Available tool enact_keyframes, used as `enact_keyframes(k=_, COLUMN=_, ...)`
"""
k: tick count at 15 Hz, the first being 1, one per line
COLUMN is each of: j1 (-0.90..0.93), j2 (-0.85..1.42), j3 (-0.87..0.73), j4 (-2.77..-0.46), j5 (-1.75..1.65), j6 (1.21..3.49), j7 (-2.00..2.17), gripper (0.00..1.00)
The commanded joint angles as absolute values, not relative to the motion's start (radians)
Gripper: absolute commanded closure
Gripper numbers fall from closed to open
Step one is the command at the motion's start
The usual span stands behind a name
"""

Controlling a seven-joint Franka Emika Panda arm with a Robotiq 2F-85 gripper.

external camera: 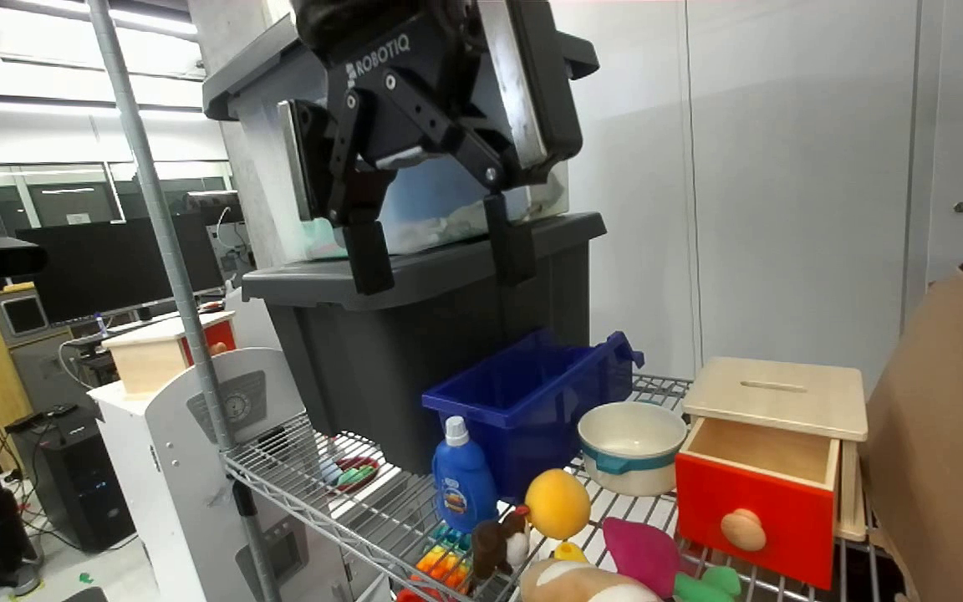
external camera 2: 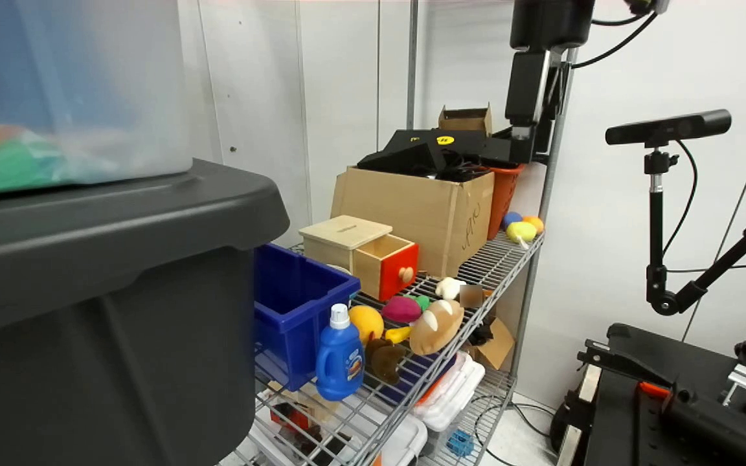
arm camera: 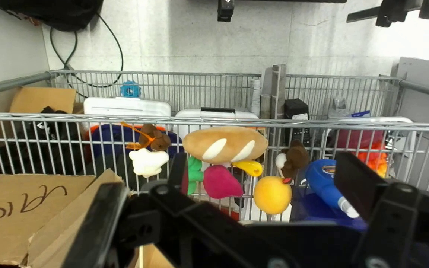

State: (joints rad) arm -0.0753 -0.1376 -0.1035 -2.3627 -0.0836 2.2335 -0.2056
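My gripper (external camera: 443, 259) is open and empty, high above a wire shelf; it also shows in an exterior view (external camera 2: 523, 144) and the wrist view (arm camera: 269, 174). It touches nothing. Below, in the wrist view, lie a bread-loaf plush (arm camera: 225, 144), a magenta beet-like plush (arm camera: 221, 182) with green leaves, a small yellow toy (arm camera: 251, 168), an orange-yellow ball (arm camera: 272, 195) and a brown-and-white plush (arm camera: 294, 159). A blue bottle with a white cap (external camera: 461, 485) stands upright beside the ball (external camera: 558, 504). A white plush (arm camera: 148, 162) lies left of the loaf in the wrist view.
A dark blue bin (external camera: 481, 403) stands behind the bottle. A wooden box has its red-fronted drawer (external camera: 757, 518) pulled out, next to a white pot (external camera: 632, 431). A cardboard box (external camera 2: 405, 200) and stacked grey totes (external camera: 415, 334) flank them. A metal post (external camera: 155, 209) rises at the shelf corner.
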Motion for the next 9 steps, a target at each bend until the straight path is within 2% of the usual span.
enact_keyframes(k=1, j1=-0.072, j2=-0.075, j3=-0.103, j4=-2.292, j5=-0.038, j6=2.218, j7=-0.212, gripper=0.0)
enact_keyframes(k=9, j1=-0.069, j2=0.005, j3=-0.086, j4=-2.219, j5=-0.032, j6=2.201, j7=-0.166, gripper=0.0)
